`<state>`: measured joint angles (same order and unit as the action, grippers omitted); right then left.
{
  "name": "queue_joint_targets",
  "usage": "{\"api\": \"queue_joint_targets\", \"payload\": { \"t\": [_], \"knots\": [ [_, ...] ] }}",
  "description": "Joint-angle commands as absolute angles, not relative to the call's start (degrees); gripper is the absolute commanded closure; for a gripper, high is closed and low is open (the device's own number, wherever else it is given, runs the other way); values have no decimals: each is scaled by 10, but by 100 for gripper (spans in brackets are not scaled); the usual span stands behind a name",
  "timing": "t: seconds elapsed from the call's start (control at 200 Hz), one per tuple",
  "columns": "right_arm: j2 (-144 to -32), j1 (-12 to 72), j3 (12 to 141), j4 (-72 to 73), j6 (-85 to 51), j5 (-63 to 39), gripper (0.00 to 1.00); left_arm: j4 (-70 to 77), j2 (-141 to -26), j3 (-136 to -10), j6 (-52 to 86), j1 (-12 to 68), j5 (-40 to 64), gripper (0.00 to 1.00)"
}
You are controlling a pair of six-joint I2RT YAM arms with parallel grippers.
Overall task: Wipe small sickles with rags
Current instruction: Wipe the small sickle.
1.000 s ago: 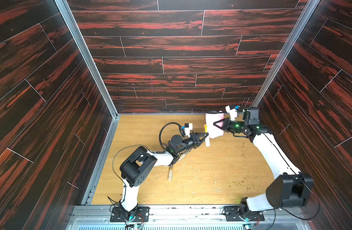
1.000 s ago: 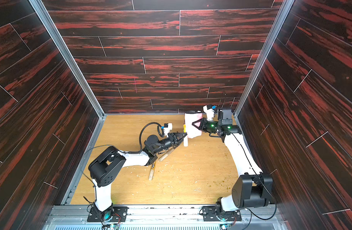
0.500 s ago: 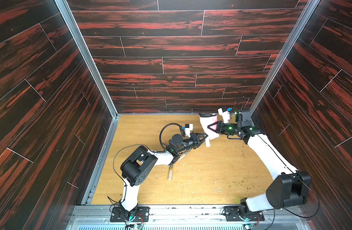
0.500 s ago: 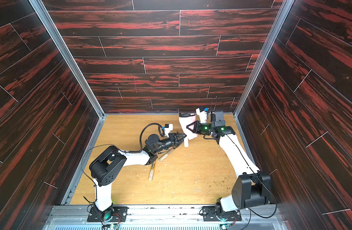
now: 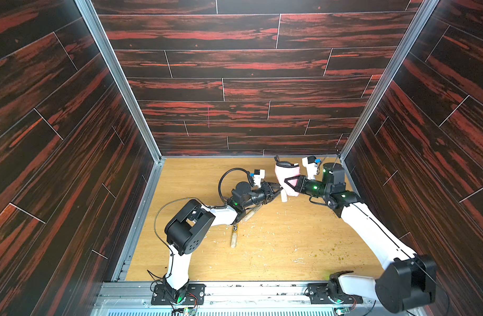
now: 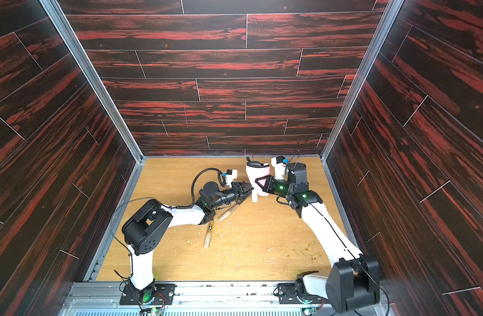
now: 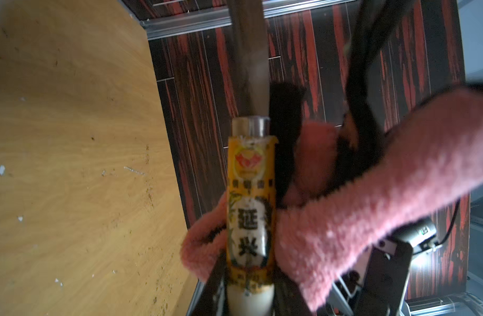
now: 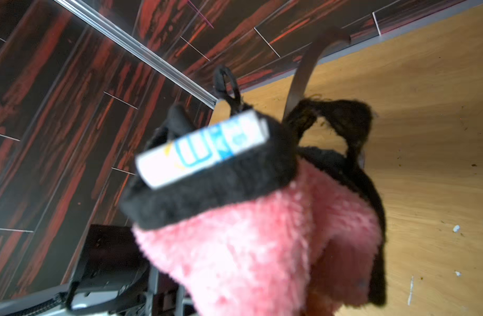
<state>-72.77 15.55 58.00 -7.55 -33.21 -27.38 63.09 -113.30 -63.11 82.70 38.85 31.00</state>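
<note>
My left gripper (image 5: 276,190) is shut on one of the small sickles (image 7: 250,208), gripping its pale handle just below the yellow-black label band. Its dark blade (image 7: 251,60) rises past the pink rag (image 7: 377,191). The handle end (image 5: 284,197) hangs under the jaws. My right gripper (image 5: 290,182) is shut on the rag (image 5: 287,175), which is pressed round the sickle's neck and blade. In the right wrist view the rag (image 8: 248,246) hides the jaws; its black loop (image 8: 227,82) and the blade (image 8: 303,71) stick out. Two more sickles (image 5: 252,214) (image 5: 234,235) lie on the floor under the left arm.
The wooden floor (image 5: 276,254) carries scattered pale chips and dark crumbs. Dark red plank walls close in the back and both sides, with metal corner posts (image 5: 371,90). A white tag (image 8: 202,147) is sewn on the rag's black edge.
My right gripper has carried the rag left and down along the blade, closer to the left gripper. The left arm and its sickle have barely moved.
</note>
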Motion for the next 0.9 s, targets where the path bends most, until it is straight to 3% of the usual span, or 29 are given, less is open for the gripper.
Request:
{"api": "queue_joint_targets", "payload": {
  "t": [0.0,0.331,0.646,0.892],
  "knots": [
    [-717,193,539,-164,-364,-321,100,711,-1110,-693,811,367,270,100],
    [-681,199,509,-191,-366,-285,100,685,-1113,-722,797,352,282,100],
    [-684,157,650,-333,-287,-149,100,641,-1051,-619,753,356,295,100],
    [-770,136,739,-304,-248,-181,100,595,-1035,-615,728,408,318,100]
  ]
}}
